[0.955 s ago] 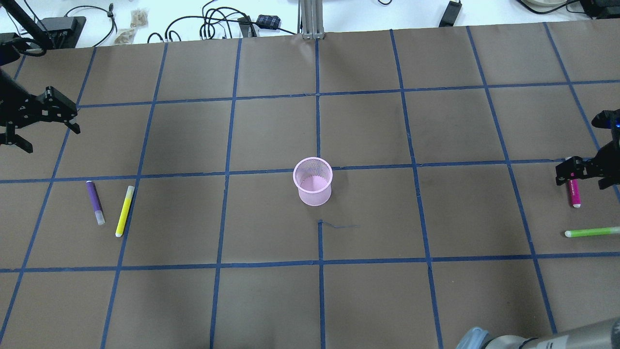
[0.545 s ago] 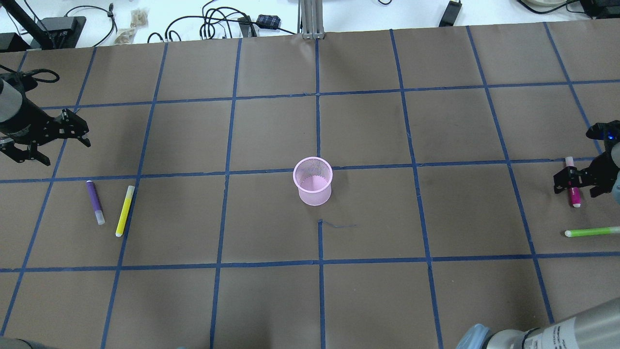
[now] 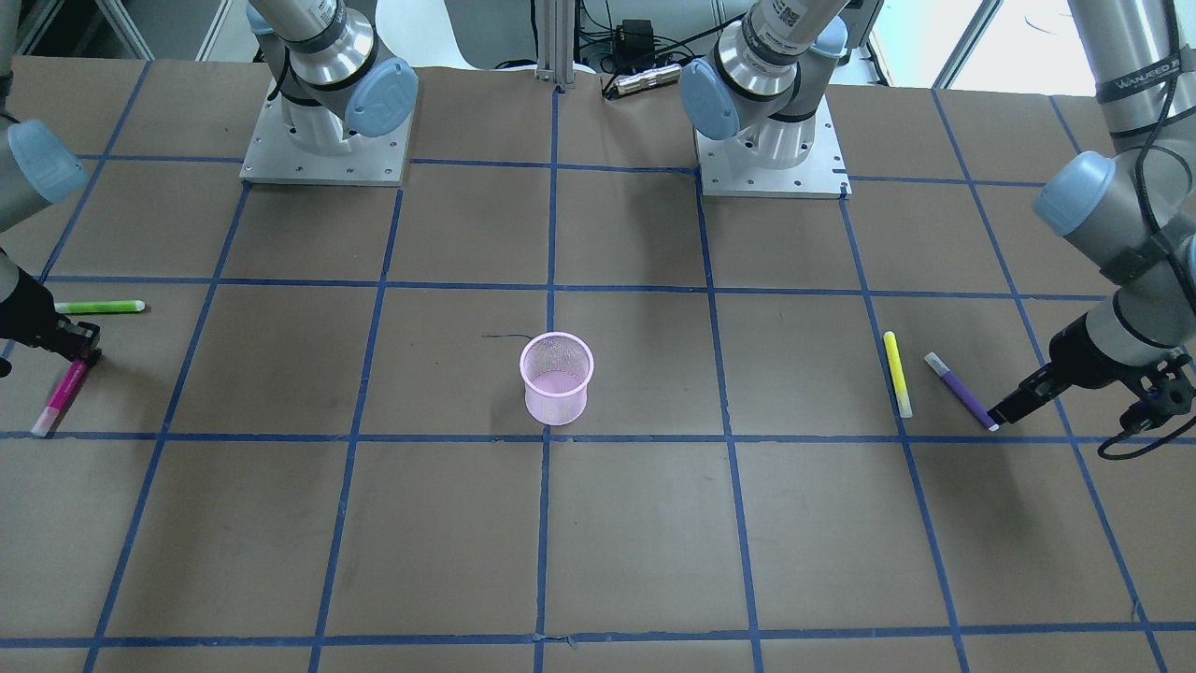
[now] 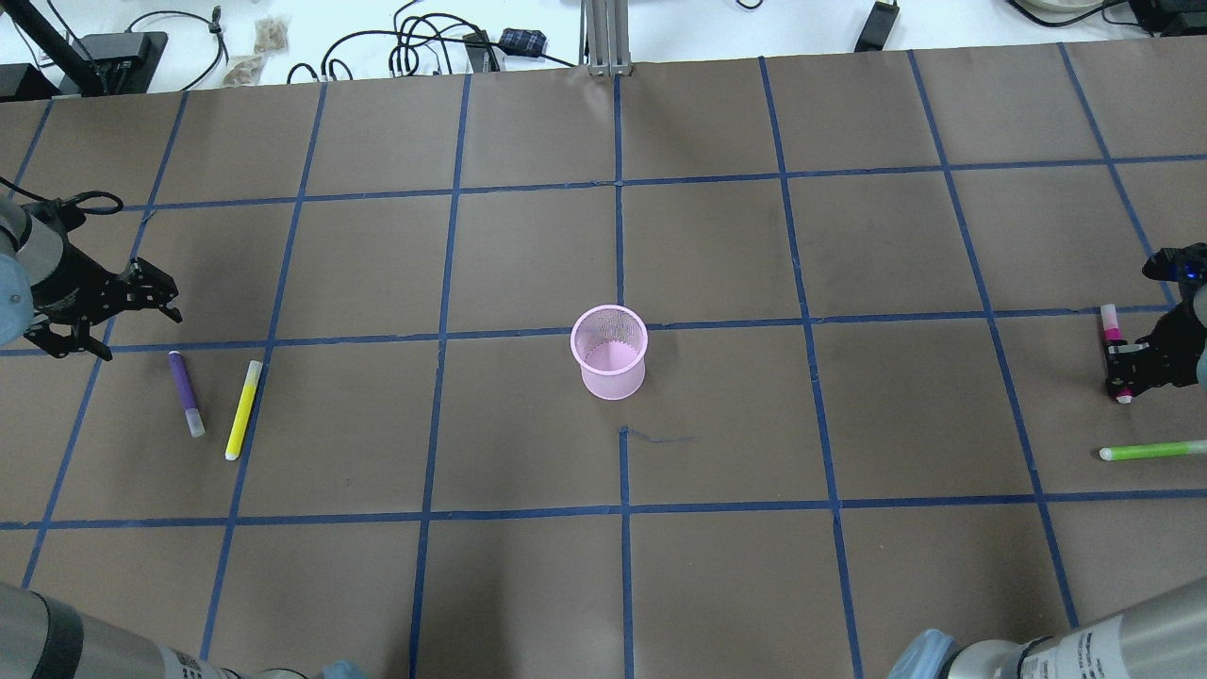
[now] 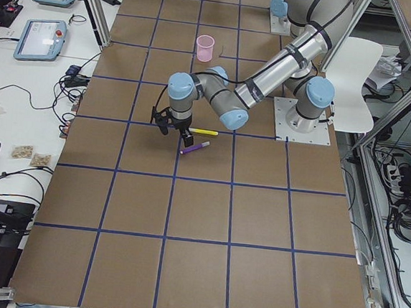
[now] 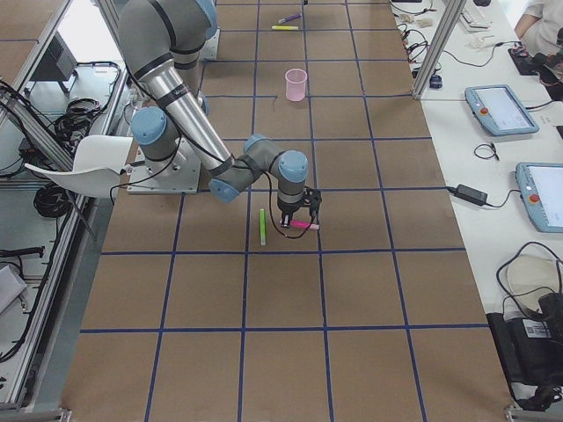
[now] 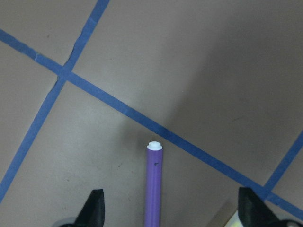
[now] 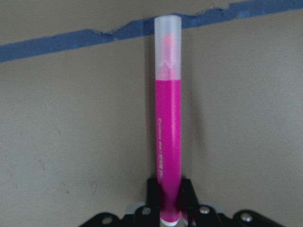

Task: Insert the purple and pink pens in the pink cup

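Observation:
The pink mesh cup stands upright mid-table, also in the front view. The purple pen lies flat at the left, next to a yellow pen. My left gripper is open just beyond the pen's far end; in the left wrist view the pen lies between the spread fingertips. The pink pen lies at the right edge. My right gripper is shut on its near end; the right wrist view shows the pen clamped in the gripper and lying low over the paper.
A yellow pen lies just right of the purple one. A green pen lies nearer the robot than the pink one. Blue tape lines grid the brown paper. Cables and boxes sit beyond the far edge.
My left gripper has come down and toward the purple pen's far end. My right gripper has lowered over the pink pen and shut on it.

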Robot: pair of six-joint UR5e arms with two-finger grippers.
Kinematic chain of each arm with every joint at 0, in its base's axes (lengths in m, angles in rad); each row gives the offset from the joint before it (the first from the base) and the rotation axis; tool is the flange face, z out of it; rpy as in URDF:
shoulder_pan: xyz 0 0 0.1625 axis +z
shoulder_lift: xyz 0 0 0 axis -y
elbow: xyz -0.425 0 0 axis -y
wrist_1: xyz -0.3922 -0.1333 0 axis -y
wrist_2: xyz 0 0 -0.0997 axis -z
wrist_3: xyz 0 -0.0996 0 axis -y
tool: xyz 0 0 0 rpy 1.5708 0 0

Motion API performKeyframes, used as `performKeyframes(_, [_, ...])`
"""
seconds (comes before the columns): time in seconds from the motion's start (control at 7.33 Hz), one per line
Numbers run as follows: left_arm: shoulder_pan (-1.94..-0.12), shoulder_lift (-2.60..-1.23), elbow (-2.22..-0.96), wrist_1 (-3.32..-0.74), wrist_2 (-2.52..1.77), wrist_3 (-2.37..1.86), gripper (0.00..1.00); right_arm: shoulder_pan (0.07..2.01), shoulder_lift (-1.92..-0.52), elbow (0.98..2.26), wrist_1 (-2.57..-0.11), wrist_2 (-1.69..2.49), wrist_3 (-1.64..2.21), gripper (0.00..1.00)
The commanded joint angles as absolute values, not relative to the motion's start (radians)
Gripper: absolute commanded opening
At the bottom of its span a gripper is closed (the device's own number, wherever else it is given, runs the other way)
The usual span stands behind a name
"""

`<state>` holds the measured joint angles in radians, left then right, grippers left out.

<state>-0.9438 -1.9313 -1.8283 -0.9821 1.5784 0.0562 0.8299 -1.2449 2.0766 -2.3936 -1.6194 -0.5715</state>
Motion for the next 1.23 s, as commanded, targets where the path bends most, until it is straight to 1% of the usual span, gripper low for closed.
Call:
performKeyframes(0.0, [-0.937,-1.98,-1.829,-0.97,1.582,0.057,0.96,0.83,-1.259,2.065,-2.375,-1.621,-0.572,0.0])
performKeyframes(0.14, [-0.937,-2.0,-1.829,-0.942,1.582,0.058,0.95,0.842,-1.317,2.022,-2.29,-1.614,-0.568,0.0])
performKeyframes(0.27, [-0.937,-2.019,-1.815,-0.93,1.583,0.06,0.94,0.88,-1.374,1.964,-2.143,-1.58,-0.548,0.0])
performKeyframes(0.41, [-0.937,-2.032,-1.819,-0.93,1.583,0.06,0.82,0.941,-1.397,1.929,-2.018,-1.501,-0.502,0.0])
performKeyframes(0.55, [-0.937,-2.046,-1.821,-0.93,1.583,0.058,0.79,1.012,-1.429,1.915,-1.967,-1.453,-0.366,0.0])
performKeyframes(0.68, [-0.937,-2.054,-1.821,-0.93,1.583,0.061,0.79,1.128,-1.483,1.908,-1.904,-1.396,-0.231,0.0])
performKeyframes(0.82, [-0.937,-2.056,-1.819,-0.93,1.583,0.061,0.72,1.263,-1.509,1.905,-1.879,-1.311,-0.004,0.0])
performKeyframes(0.95, [-0.937,-2.056,-1.818,-0.93,1.586,0.063,0.46,1.417,-1.505,1.895,-1.891,-1.167,0.222,0.0])
performKeyframes(1.09, [-0.937,-2.056,-1.815,-0.933,1.588,0.063,0.14,1.546,-1.496,1.878,-1.925,-1.091,0.459,0.0])
